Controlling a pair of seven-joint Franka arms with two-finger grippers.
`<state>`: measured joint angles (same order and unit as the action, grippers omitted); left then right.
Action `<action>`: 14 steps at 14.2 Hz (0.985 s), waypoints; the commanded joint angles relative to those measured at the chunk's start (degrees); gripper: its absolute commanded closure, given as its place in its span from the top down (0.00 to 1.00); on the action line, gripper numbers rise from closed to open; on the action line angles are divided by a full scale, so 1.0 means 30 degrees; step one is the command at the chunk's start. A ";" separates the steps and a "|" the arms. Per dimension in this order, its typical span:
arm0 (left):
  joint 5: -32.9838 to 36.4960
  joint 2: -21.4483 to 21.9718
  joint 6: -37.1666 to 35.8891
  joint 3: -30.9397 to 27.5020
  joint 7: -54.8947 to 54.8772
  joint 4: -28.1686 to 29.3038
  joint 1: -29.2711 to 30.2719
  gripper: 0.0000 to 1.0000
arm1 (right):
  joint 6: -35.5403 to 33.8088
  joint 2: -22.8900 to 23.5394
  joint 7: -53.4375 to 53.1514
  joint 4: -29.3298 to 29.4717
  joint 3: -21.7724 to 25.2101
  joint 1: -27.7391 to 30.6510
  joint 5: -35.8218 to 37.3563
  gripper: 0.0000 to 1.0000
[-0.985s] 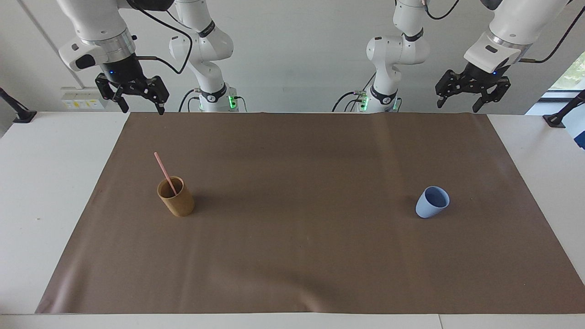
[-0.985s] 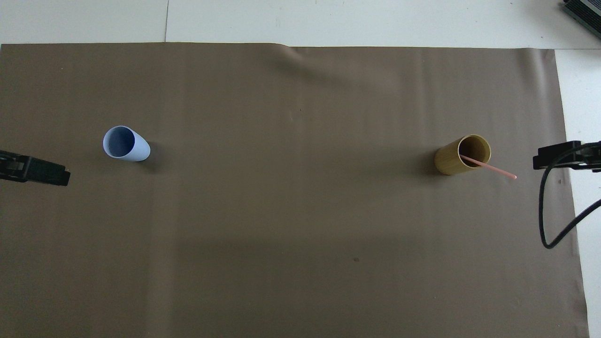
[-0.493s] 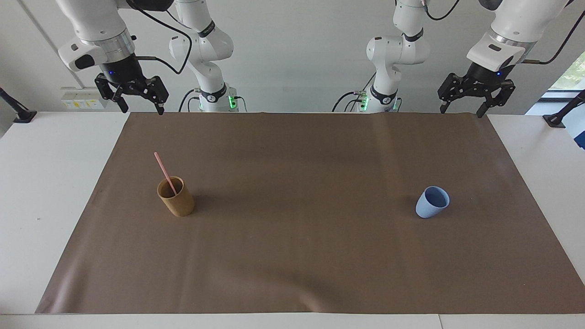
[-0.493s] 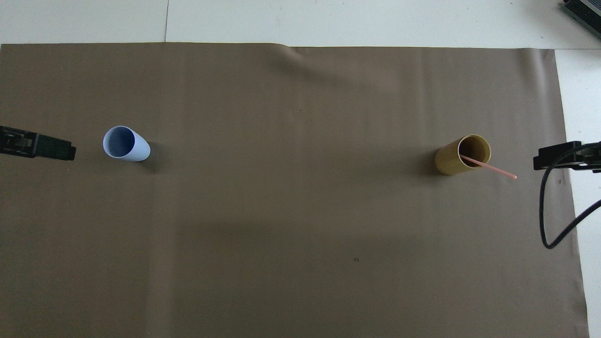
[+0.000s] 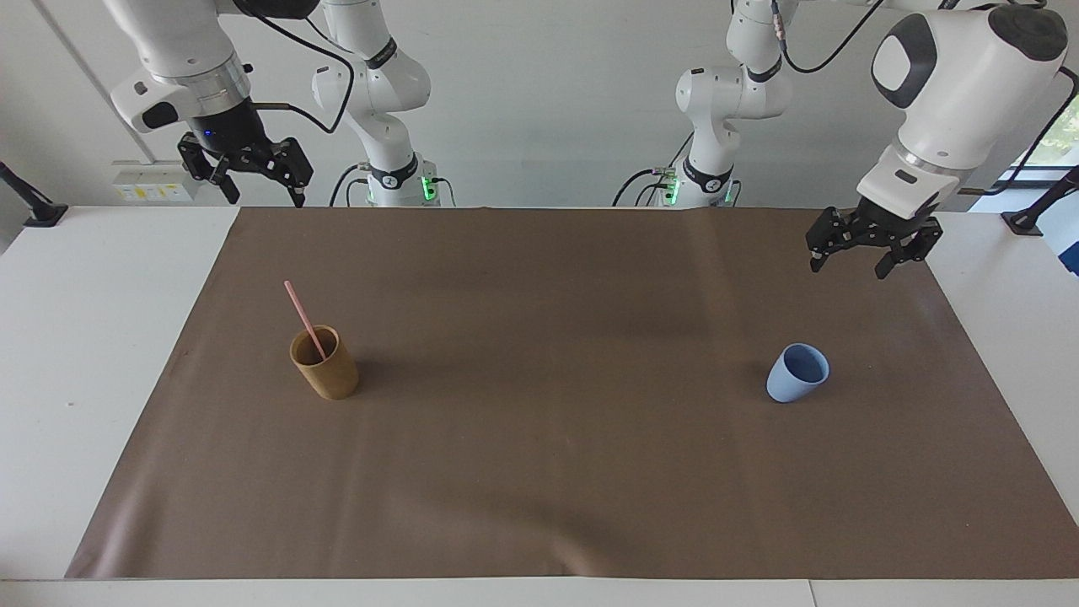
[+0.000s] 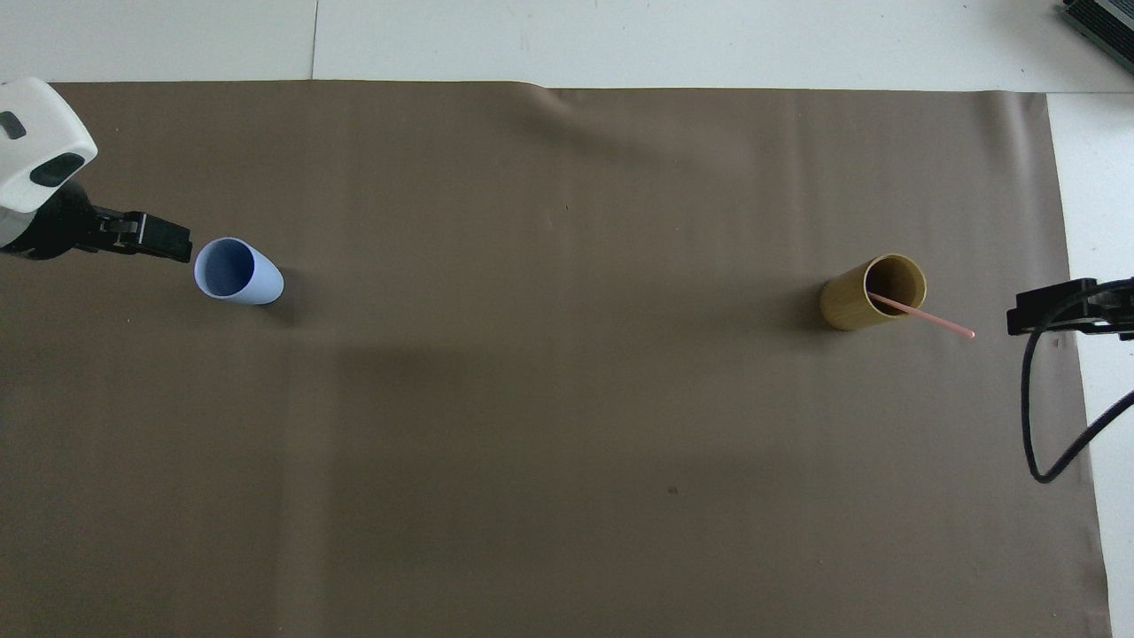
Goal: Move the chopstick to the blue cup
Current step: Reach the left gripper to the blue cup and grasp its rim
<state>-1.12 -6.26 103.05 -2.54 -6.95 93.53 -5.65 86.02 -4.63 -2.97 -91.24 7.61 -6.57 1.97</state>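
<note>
A thin pink chopstick (image 5: 301, 316) (image 6: 926, 315) leans in the tan-brown cup (image 5: 329, 375) (image 6: 855, 301) at the right arm's end of the mat, its upper end sticking out past the rim. The light-blue cup (image 5: 797, 373) (image 6: 239, 273) stands with nothing in it toward the left arm's end. My left gripper (image 5: 847, 268) (image 6: 173, 244) hangs open in the air over the mat close to the blue cup, not touching it. My right gripper (image 5: 264, 201) (image 6: 1032, 315) is open and holds nothing, raised over the mat's side edge by the tan cup's end.
A brown mat (image 5: 539, 472) covers most of the white table (image 5: 84, 337). A black cable (image 6: 1036, 443) loops down from the right arm over the mat's edge. A dark device (image 6: 1103, 27) sits at a table corner farthest from the robots.
The left arm has swung down and out over the mat, bringing its open gripper close to the blue cup. The right gripper has barely moved. Cups and chopstick are unmoved.
</note>
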 commanded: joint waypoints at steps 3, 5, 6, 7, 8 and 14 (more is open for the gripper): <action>-0.0067 -0.0197 0.4433 0.0115 -0.1022 0.3624 0.1059 1.00 | -0.0226 -0.0302 -0.0212 -0.0144 -0.0045 0.0053 0.0016 1.00; -0.0155 -0.0898 0.5051 0.0145 -0.1345 0.3920 0.1266 1.00 | -0.0226 -0.0302 -0.0212 -0.0173 -0.0045 0.0082 0.0016 1.00; -0.0272 -0.1279 0.5605 0.0145 -0.1375 0.3979 0.1325 1.00 | -0.0226 -0.0302 -0.0212 -0.0173 -0.0045 0.0111 0.0016 1.00; -0.0621 -0.1544 0.6191 0.0145 -0.1375 0.4183 0.1500 1.00 | -0.0226 -0.0302 -0.0212 -0.0173 -0.0045 0.0111 0.0016 1.00; -0.1001 -0.1750 0.6719 0.0145 -0.1404 0.4417 0.1617 1.00 | -0.0226 -0.0302 -0.0212 -0.0173 -0.0045 0.0111 0.0016 1.00; -0.1706 -0.2835 0.9358 0.0145 -0.1405 0.5589 0.1853 1.00 | -0.0226 -0.0331 -0.0212 -0.0173 -0.0045 0.0141 0.0016 1.00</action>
<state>-4.46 -14.64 127.94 -2.67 -10.03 108.26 -1.29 85.93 -4.67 -2.97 -91.24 7.66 -6.54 1.97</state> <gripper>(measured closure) 0.000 0.000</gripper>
